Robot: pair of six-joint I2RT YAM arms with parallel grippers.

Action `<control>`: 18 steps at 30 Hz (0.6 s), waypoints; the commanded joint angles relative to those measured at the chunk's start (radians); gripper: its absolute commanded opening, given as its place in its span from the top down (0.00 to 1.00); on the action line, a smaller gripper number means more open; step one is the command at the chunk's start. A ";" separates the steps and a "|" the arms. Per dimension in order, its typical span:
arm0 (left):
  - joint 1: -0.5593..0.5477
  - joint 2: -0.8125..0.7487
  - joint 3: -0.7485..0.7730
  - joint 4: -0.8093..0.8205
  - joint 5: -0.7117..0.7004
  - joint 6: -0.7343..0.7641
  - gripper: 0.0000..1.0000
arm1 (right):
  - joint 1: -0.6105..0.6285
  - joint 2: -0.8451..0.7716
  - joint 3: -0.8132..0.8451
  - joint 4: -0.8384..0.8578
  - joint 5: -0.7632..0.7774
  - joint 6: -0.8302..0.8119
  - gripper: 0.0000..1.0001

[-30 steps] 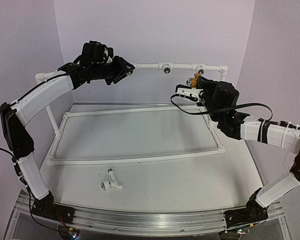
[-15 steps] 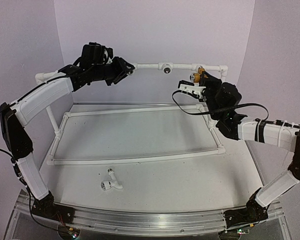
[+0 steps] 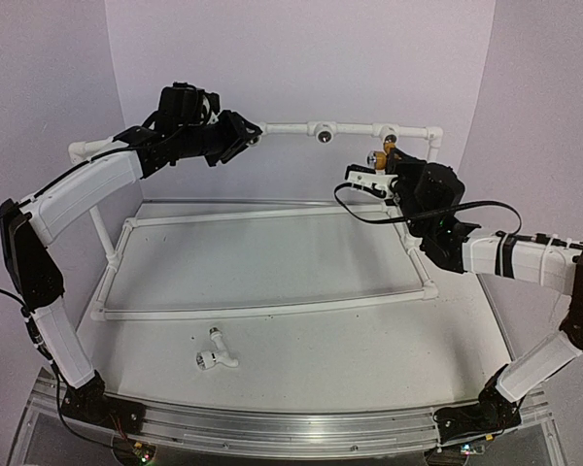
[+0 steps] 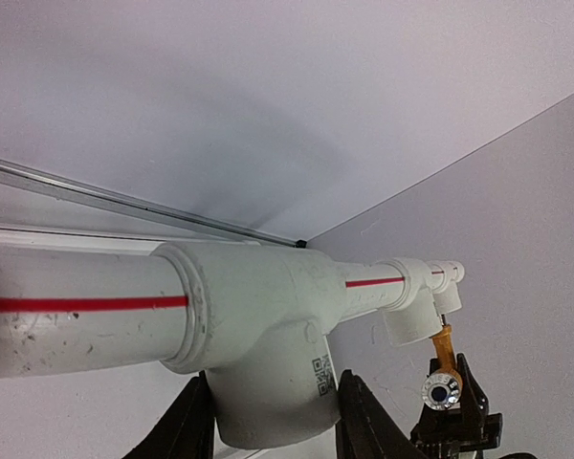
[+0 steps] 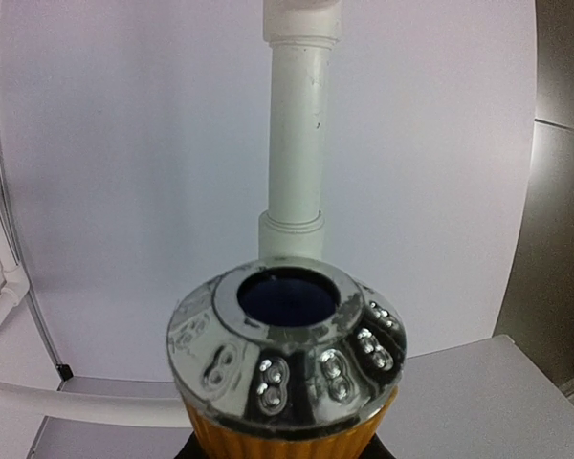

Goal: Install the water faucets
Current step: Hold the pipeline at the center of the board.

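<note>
Yellow-orange faucet [image 3: 379, 153] is held just below the right-hand socket [image 3: 389, 136] of the top bar [image 3: 291, 127]; the first install is judged to be in hand.

The faucet is clamped in the right gripper [image 3: 371, 167], whose jaws are nearly closed around its ribbed orange body. Whether it is seated in the socket cannot be told. The next move is expected to need the threaded end lined up square with the socket, then pushed or twisted in without cocking. The tee fitting [image 4: 268, 335] near the bar's middle is straddled by the left gripper [image 3: 245, 136], with the jaws part-open and closed against its sides, apparently to brace the pipe frame. The white faucet [image 3: 217, 357] lies untouched on the worktop [image 3: 301, 379], near the near edge and left of centre, outside the frame's base rail [image 3: 272, 309].
</note>
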 commanded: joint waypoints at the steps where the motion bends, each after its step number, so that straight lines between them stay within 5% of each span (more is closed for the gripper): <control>1: 0.000 -0.029 -0.021 0.031 0.013 0.052 0.86 | -0.013 -0.036 0.007 0.022 0.003 0.033 1.00; 18: 0.000 -0.022 -0.029 0.034 0.013 0.062 0.94 | -0.025 -0.055 0.035 0.021 -0.013 0.024 1.00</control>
